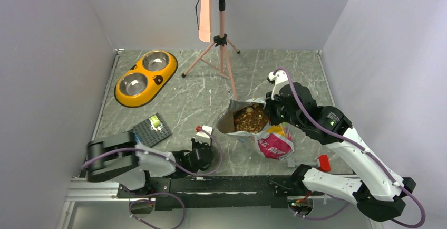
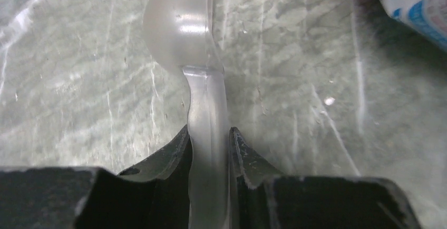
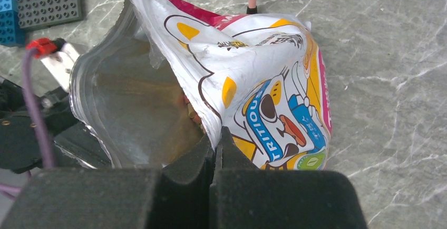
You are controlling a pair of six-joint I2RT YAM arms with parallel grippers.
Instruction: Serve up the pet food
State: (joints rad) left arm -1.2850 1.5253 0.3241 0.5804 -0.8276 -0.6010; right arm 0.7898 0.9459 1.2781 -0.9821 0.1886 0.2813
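Pet food just beside right tool

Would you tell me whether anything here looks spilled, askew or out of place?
Nothing spilled: the pet food sits inside the bag, whose rim the right gripper pinches. Only the brick plate near the left gripper, which holds a spoon, seems unrelated.

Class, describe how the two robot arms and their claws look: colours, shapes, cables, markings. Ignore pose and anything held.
The left arm and right arm have white shells over black joints, with purple cables looping alongside each. A red plug sits at the left wrist. The left claw and right claw have matte black, wedge-shaped fingers tapering to narrow tips.
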